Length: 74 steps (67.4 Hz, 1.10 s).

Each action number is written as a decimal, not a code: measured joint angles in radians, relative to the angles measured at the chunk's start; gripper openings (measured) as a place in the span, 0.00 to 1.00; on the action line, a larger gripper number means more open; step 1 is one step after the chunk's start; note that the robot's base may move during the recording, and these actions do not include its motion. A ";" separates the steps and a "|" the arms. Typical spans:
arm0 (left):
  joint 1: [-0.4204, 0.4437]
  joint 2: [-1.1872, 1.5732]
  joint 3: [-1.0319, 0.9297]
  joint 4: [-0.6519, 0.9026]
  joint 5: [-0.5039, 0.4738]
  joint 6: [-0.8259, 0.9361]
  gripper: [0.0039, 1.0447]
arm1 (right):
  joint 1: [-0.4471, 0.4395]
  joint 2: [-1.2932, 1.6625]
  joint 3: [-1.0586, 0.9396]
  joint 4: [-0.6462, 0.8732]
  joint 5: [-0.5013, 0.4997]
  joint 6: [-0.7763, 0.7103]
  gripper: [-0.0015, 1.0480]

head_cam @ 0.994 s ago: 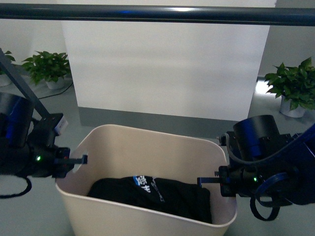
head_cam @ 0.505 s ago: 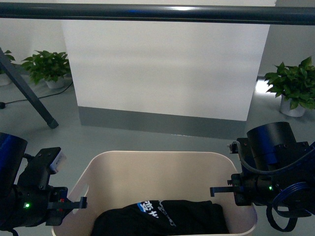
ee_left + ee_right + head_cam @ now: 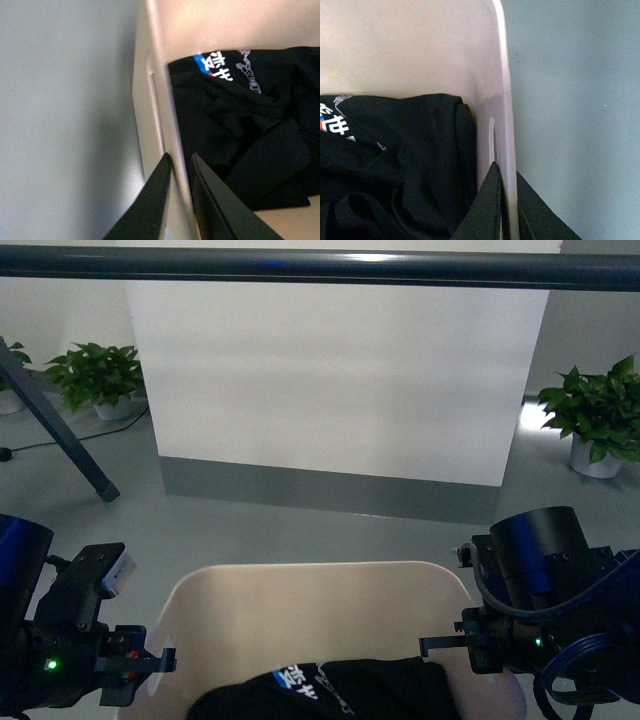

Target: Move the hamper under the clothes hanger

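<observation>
The beige hamper point(image 3: 320, 615) sits low in the front view, below the long dark horizontal bar of the clothes hanger point(image 3: 320, 267). A black garment with blue and white print point(image 3: 330, 690) lies inside it. My left gripper point(image 3: 160, 660) is shut on the hamper's left short wall; in the left wrist view its jaws point(image 3: 177, 160) pinch the rim point(image 3: 145, 85) beside the slot handle. My right gripper point(image 3: 430, 643) is shut on the right short wall; in the right wrist view its jaws point(image 3: 506, 170) clamp the rim point(image 3: 502, 75) by the slot.
One angled grey leg of the hanger point(image 3: 60, 435) stands at the left. Potted plants stand at the far left point(image 3: 100, 380) and far right point(image 3: 600, 415). A white panel with a grey base point(image 3: 330, 370) stands behind. Grey floor point(image 3: 300, 535) lies around the hamper.
The hamper and both grippers have moved lower and nearer in the front view over the last second. Both grips stay on the walls.
</observation>
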 joint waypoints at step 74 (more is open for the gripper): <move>0.105 -0.607 0.211 -0.064 0.109 0.018 0.94 | 0.068 -0.682 -0.232 0.163 0.121 -0.010 0.92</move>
